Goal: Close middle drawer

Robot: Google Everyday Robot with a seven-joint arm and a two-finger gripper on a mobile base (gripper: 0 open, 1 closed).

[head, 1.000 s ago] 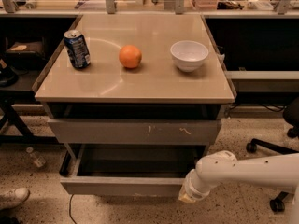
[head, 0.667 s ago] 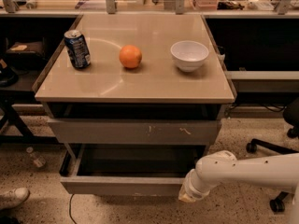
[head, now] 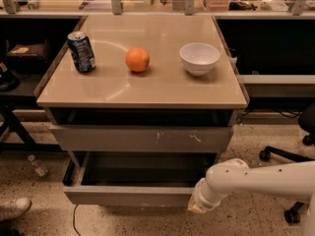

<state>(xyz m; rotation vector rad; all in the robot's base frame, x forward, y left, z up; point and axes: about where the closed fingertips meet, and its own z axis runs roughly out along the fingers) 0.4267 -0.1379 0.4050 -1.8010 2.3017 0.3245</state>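
The middle drawer (head: 128,195) is a wide, shallow grey drawer with a plain front, pulled well out below the cabinet, and its bare grey inside shows. Above it is the taller grey drawer front with pale scratch marks (head: 142,139), which stands slightly out from the beige top. My white arm comes in from the right. My gripper (head: 196,208) is low at the right end of the middle drawer's front panel, against or very near its corner. The lowest drawer is not in view.
On the beige cabinet top (head: 113,90) stand a blue can (head: 81,51), an orange (head: 137,59) and a white bowl (head: 199,58). An office chair base (head: 290,156) is on the floor at the right. A small bottle (head: 37,165) and a shoe (head: 12,209) lie at the left.
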